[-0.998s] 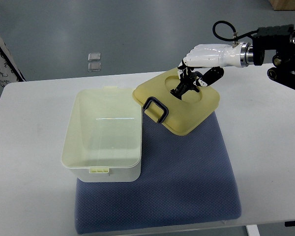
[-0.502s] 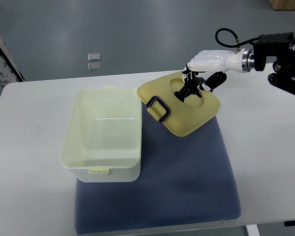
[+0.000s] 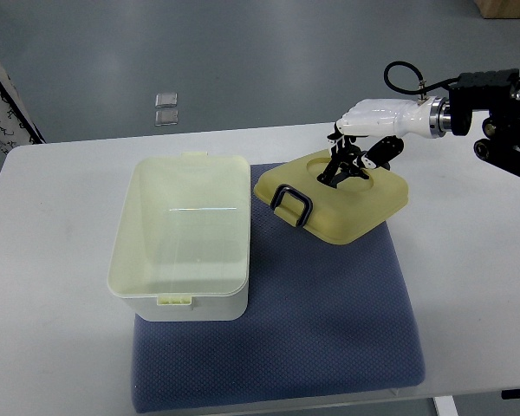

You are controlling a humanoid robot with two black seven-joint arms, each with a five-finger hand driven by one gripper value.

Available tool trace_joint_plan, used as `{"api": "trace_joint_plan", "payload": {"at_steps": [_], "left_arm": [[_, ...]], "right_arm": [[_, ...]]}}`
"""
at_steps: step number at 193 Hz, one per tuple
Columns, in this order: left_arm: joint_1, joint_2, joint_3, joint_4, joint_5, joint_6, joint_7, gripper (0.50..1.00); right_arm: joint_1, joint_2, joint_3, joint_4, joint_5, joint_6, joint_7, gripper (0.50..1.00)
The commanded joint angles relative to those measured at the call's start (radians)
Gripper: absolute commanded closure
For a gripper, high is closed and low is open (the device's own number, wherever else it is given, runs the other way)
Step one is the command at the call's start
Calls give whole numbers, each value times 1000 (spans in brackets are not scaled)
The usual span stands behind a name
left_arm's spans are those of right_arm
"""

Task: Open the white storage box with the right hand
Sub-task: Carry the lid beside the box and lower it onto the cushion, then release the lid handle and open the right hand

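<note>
lid (image 3: 334,201) shifted right, tilted more over mat (image 3: 329,321); right hand (image 3: 374,121) fingers (image 3: 340,166) grasping it; box (image 3: 182,238) empty.

The box (image 3: 180,238) is pale cream, nearly white, with a glossy inside. The lid (image 3: 334,197) is a deeper pale yellow, and its handle (image 3: 291,204) is dark navy, almost black. The mat (image 3: 277,334) is slate blue with a fine dotted weave. The table (image 3: 52,347) is plain white. The right hand (image 3: 364,139) has a white shell with black fingers (image 3: 338,166), and its wrist ring is silver on a black arm. The floor is grey-blue.
</note>
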Motion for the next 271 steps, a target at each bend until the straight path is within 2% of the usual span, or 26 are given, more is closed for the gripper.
{"api": "trace_joint_plan", "payload": {"at_steps": [1,63,88,93,103,107,108,109,110,111,112,113,114,115,116,117,118,119,120,124,195,217,243,271], "left_arm": [[0,0,0,0,0,-1,0,500],[0,0,0,0,0,-1,0,500],[0,0,0,0,0,1,0,500],[0,0,0,0,0,1,0,500],[0,0,-1,0,0,1,0,500],[0,0,0,0,0,1,1,500],[0,0,0,0,0,1,0,500],[0,0,0,0,0,1,0,500],[0,0,0,0,0,1,0,500],[0,0,0,0,0,1,0,500],[0,0,0,0,0,1,0,500],[0,0,0,0,0,1,0,500],[0,0,0,0,0,1,0,500],[0,0,0,0,0,1,0,500],[0,0,0,0,0,1,0,500],[0,0,0,0,0,1,0,500],[0,0,-1,0,0,1,0,500],[0,0,-1,0,0,1,0,500],[0,0,0,0,0,1,0,500],[0,0,-1,0,0,1,0,500],[0,0,0,0,0,-1,0,500],[0,0,0,0,0,1,1,500],[0,0,0,0,0,1,1,500],[0,0,0,0,0,-1,0,500]], "right_arm": [[-3,30,0,2,0,-1,0,1000],[-26,59,2,4,-2,-4,0,1000],[-48,59,2,2,-2,-30,0,996],[-54,61,2,2,0,-36,0,961],[-57,59,2,2,0,-40,0,924],[-59,59,2,2,0,-40,0,889],[-60,59,2,2,0,-40,0,861],[-60,59,2,2,0,-40,0,861],[-60,59,3,2,0,-40,0,822],[-60,59,3,2,0,-40,0,822],[-60,59,3,2,1,-40,0,777],[-60,59,3,2,2,-40,0,777],[-60,59,3,2,2,-40,0,732],[-60,59,3,2,2,-40,0,732],[-60,59,3,2,3,-40,0,681],[-60,59,3,2,3,-40,0,681],[-62,59,3,2,3,-40,0,638],[-62,59,3,2,3,-40,0,638],[-63,59,3,2,3,-40,0,607],[-65,59,3,2,3,-40,0,585],[-80,48,11,2,80,-31,0,572],[-89,50,11,2,232,-11,0,572],[-114,41,14,1,491,82,0,572],[-149,36,38,-11,813,133,0,572]]}}
